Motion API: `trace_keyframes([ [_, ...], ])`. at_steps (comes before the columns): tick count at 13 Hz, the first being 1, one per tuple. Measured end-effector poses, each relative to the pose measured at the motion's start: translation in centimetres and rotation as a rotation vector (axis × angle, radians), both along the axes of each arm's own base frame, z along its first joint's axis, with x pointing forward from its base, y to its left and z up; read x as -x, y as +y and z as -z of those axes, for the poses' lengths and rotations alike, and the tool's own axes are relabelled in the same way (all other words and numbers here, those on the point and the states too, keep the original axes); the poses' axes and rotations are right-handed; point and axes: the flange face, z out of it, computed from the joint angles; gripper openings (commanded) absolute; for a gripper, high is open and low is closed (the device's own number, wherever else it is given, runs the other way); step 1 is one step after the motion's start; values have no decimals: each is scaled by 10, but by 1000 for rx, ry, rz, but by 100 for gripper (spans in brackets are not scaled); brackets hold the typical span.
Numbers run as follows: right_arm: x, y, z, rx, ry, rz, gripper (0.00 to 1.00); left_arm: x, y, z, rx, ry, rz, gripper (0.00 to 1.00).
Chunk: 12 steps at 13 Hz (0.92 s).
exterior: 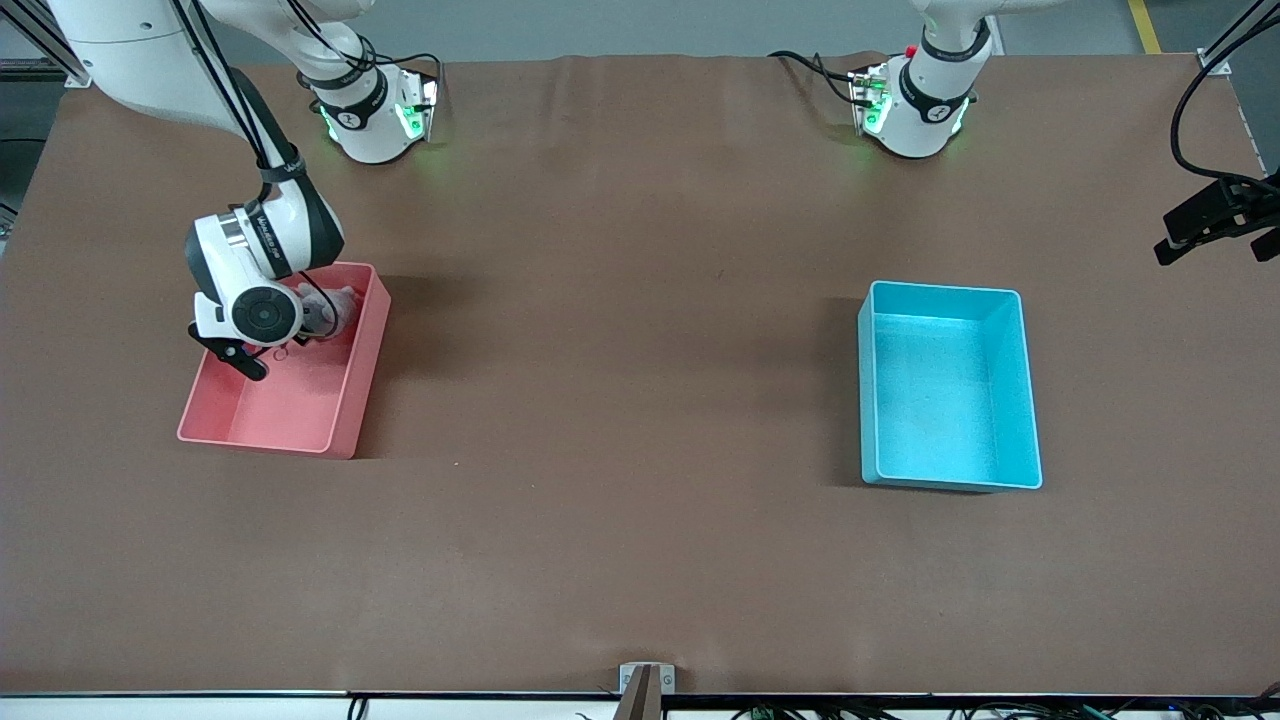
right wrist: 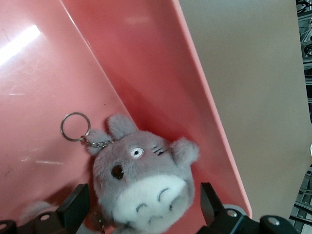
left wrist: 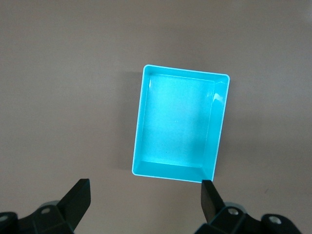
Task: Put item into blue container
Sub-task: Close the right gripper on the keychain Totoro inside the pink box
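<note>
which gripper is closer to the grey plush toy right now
Right. The right gripper is down in the pink bin, fingers open on either side of the grey plush toy. The left gripper is open above the blue container.

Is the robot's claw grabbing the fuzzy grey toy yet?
Apart. The right wrist view shows the right gripper open, bare gaps between its fingers and the plush.

Grey plush (right wrist: 139, 180) in pink bin (exterior: 345, 395)
</note>
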Motion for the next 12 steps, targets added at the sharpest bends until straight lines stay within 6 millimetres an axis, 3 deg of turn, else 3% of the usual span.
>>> trace_keyframes([
  [4, 1, 0, 3, 3, 7, 2, 91, 0, 0, 0, 0, 0, 0, 100],
  [6, 2, 0, 6, 4, 14, 3, 77, 0, 0, 0, 0, 0, 0, 100],
  [9, 4, 1, 9, 9, 26, 3, 68, 0, 0, 0, 0, 0, 0, 100],
  [12, 4, 2, 9, 10, 23, 3, 52, 0, 0, 0, 0, 0, 0, 100],
])
